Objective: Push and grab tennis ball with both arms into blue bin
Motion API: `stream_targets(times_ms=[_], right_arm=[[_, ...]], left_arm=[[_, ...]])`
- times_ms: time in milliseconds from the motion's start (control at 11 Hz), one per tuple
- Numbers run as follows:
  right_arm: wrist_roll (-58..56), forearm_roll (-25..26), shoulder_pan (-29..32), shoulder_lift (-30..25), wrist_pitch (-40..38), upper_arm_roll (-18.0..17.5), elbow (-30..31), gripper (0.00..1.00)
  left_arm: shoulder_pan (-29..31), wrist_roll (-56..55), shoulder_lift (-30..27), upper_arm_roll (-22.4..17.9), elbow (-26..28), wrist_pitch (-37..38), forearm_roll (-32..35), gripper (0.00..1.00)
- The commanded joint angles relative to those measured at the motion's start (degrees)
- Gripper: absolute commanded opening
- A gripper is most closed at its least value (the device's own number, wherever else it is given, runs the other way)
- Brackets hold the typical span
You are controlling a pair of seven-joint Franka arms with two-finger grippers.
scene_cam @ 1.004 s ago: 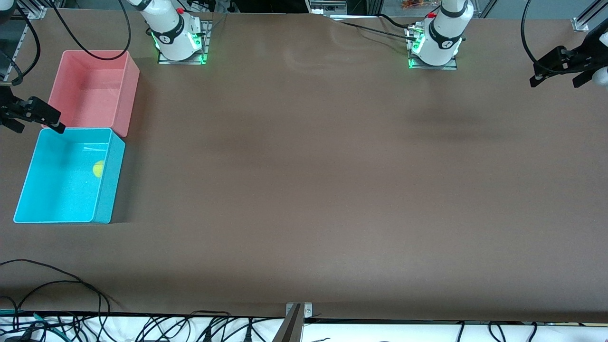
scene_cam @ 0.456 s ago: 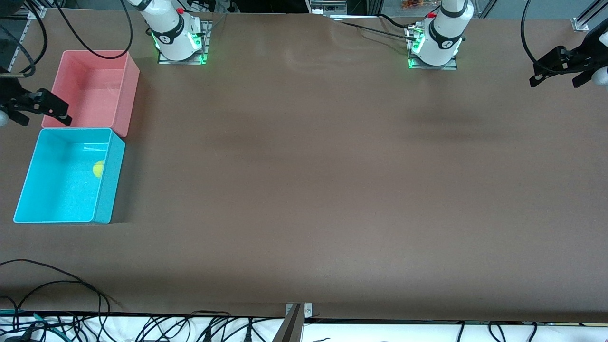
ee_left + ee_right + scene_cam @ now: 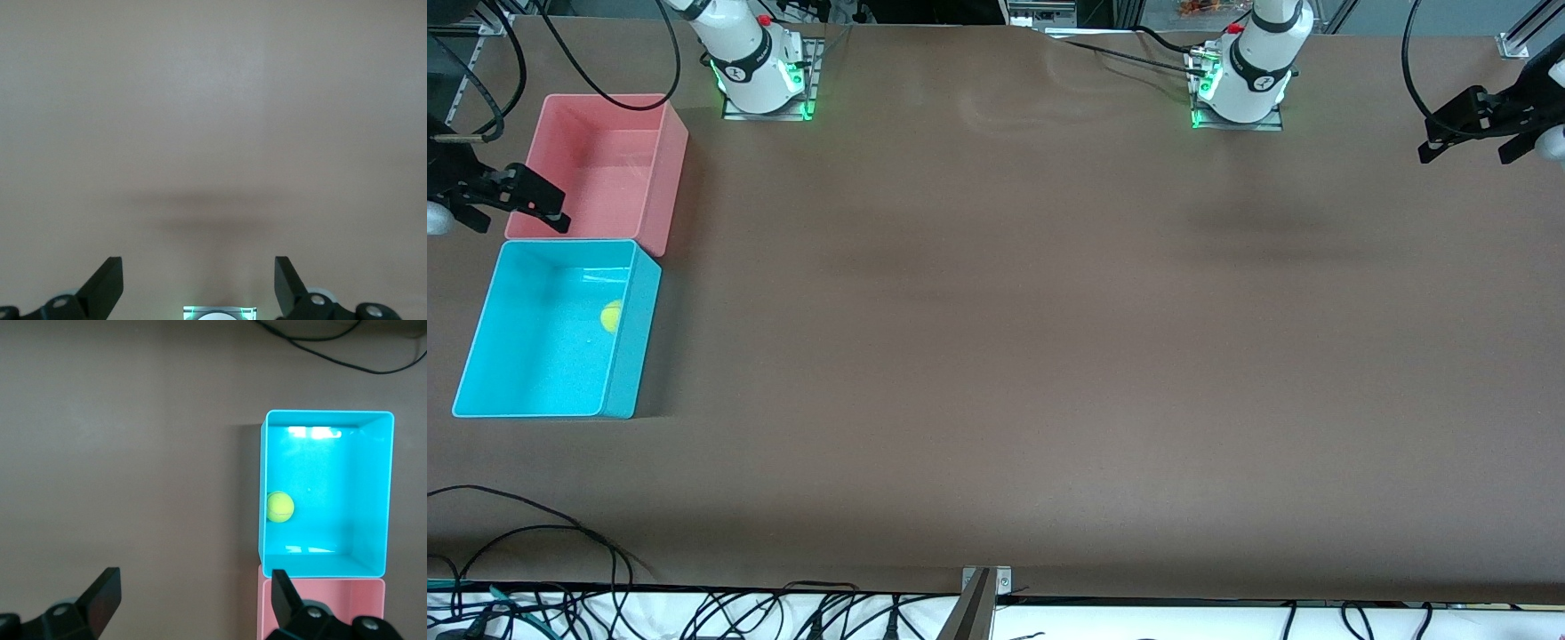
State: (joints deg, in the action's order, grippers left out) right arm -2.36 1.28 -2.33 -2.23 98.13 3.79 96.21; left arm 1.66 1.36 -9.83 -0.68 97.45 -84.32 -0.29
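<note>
Though fuzzy, tennis ball [image 3: 611, 316] inside smooth rectangular blue bin [image 3: 480, 333]

High front view facing both arms; wrist views straight down; blue bin [image 3: 618, 387] shared.

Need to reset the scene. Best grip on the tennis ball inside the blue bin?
Come straight down from above. The tennis ball rests against the blue bin's long wall toward the table's middle, so probably set the fingers parallel to that wall and close across the ball's widest part.
</note>
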Motion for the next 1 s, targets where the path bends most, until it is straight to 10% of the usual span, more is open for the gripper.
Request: stream_targets(times_ms=[0,912], right_arm=[[2.87,0.21,-0.04,-0.06,-1.89,-0.28,-2.60,1.00],[4.37,0.21,-0.04,-0.06,-9.63,-0.54,-5.41,1.00]], left_arm=[[0.01,-0.57,0.60,-0.03,-1.56,1.36,0.73,1.00],[0.10,-0.75,0.60,-0.20,-1.56,1.36,-0.50,1.00]])
